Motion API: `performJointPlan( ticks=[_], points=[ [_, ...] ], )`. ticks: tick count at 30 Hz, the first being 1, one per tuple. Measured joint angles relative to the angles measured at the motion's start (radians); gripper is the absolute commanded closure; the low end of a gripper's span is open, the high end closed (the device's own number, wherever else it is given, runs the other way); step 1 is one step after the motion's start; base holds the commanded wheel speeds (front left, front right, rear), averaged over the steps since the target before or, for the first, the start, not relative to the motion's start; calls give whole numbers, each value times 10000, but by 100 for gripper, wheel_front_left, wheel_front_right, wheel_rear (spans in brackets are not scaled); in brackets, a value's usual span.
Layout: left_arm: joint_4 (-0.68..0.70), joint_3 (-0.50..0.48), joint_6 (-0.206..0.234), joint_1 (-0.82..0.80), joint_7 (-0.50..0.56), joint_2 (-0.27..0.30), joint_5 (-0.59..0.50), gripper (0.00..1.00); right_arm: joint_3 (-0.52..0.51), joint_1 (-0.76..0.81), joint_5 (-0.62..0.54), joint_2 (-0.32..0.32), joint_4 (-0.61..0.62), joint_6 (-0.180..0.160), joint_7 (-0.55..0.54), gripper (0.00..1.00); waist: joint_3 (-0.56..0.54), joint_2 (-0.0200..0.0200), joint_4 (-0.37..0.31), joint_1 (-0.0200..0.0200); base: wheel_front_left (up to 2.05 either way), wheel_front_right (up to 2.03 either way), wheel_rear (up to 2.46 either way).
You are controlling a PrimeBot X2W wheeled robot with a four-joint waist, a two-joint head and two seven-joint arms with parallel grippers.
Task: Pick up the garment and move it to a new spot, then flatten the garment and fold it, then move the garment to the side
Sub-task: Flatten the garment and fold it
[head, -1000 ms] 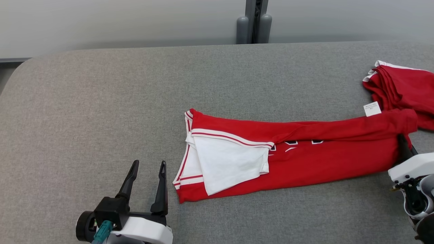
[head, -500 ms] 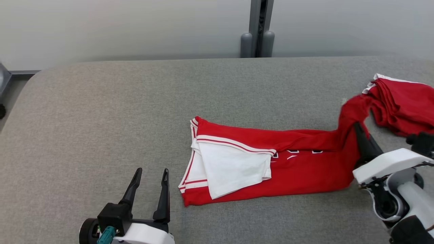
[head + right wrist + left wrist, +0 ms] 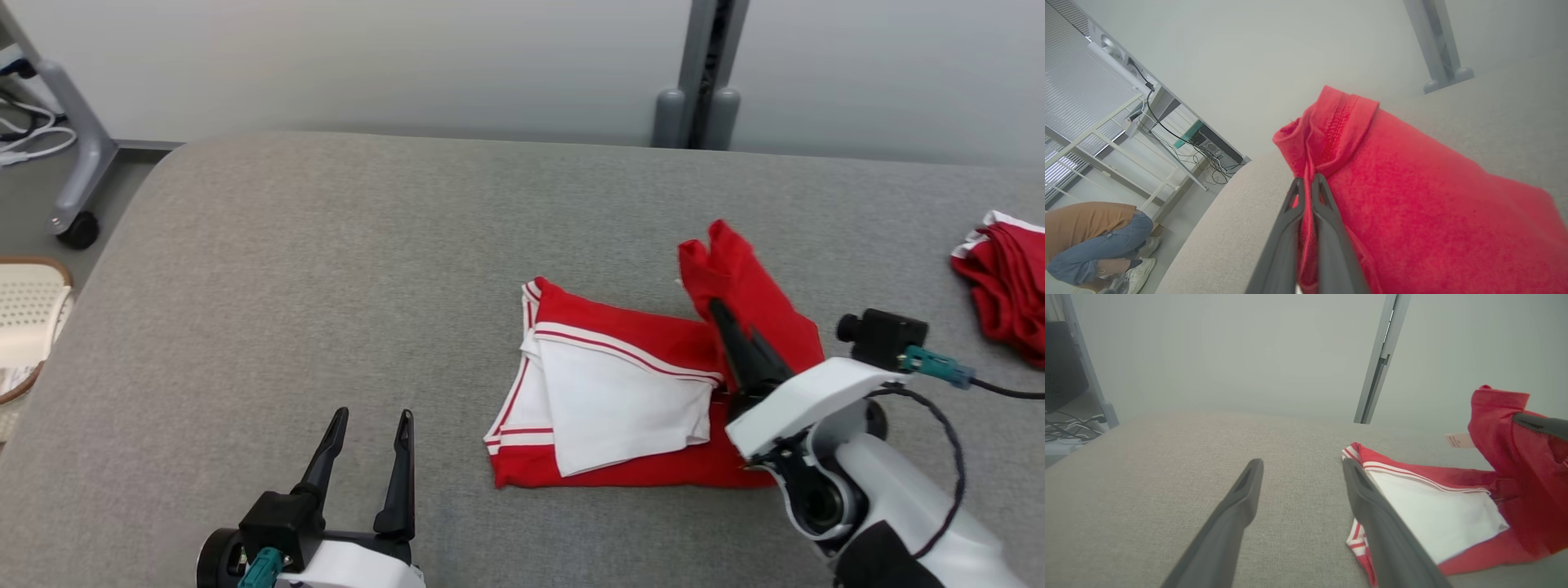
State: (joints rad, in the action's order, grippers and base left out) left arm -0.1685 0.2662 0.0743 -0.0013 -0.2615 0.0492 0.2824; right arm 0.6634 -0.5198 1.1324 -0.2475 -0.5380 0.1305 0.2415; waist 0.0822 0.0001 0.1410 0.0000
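Open grey table point(image 3: 326, 261) stretches left of the garment point(image 3: 620, 392) and beyond it, and a red pile point(image 3: 1008, 282) sits at the right edge. The garment lies mid-table, towards the near edge. The right gripper point(image 3: 718, 306), fingers pinched on the garment's red end, holds it raised over the rest; a second ago that end lay flat by the pile. The left gripper point(image 3: 373, 414) hovers at the near edge, fingers apart.

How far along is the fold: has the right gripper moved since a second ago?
Yes. The right gripper, shut on the red garment with white striped trim, moved left, away from the folded red pile and toward the garment's white panel.
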Motion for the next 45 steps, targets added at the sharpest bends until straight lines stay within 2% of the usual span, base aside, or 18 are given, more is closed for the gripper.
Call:
performJointPlan(
  ticks=[4, 11, 22, 23, 24, 27, 38, 45],
  points=[
    [10, 36, 31, 3, 0, 4, 71, 0, 401, -221, -100, 460, -184, 0, -35, 100, 18, 0, 359, 0, 0, 0, 0],
    [-8, 117, 73, 4, 0, 2, 115, 0, 851, -580, -207, 1141, -1233, 0, 6, 100, 40, 0, 1063, 0, 0, 0, 0],
    [-6, 276, 151, 3, 0, 2, 268, 0, 1254, -760, 10, 1639, -2777, 0, 71, 100, 72, 0, 1804, 0, 0, 0, 0],
    [-8, 274, 161, 4, 0, 2, 270, 0, 1277, -778, 36, 1680, -2899, 0, 82, 93, 79, 0, 1850, 0, 0, 0, 0],
    [-8, 274, 167, 4, 0, 2, 272, 0, 1325, -793, 81, 1722, -2980, 0, 84, 79, 88, 0, 1887, 0, 0, 0, 0],
    [-8, 295, 194, 3, 0, 2, 274, 0, 1467, -846, 247, 1825, -3141, 0, 98, 0, 122, 0, 1958, 0, 0, 0, 0],
    [17, 270, 255, -1, 0, 0, 286, 0, 1812, -1016, 708, 1973, -2543, 0, 178, 0, 118, 0, 1657, 0, 0, 0, 0],
    [82, 205, 330, -32, -2, 2, 257, 0, 673, -1097, -311, 1572, -2084, 0, 201, 0, 125, 0, 1014, 0, 0, 0, 0]
  ],
)
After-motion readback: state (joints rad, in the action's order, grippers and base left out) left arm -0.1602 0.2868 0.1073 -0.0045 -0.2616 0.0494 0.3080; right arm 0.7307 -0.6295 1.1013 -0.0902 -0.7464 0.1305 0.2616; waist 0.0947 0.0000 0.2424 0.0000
